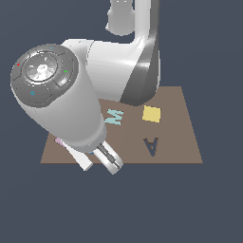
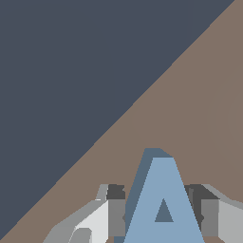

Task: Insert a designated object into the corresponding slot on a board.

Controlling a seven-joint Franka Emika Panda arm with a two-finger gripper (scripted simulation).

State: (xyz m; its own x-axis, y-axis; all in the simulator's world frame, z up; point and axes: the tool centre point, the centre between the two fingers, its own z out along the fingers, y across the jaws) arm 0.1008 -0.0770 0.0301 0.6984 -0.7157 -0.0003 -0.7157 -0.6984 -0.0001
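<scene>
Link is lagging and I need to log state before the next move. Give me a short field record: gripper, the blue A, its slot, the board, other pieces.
gripper: fingers either side of blue A, appears shut on it
blue A: between the fingers, above the board
A slot: dark cutout, empty, toward exterior view's right
board: brown, flat
other pieces: teal M; yellow square

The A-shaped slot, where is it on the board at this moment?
In the exterior view, the A-shaped slot lies on the board toward that view's right, near the front edge, just below the yellow square tile.
</scene>
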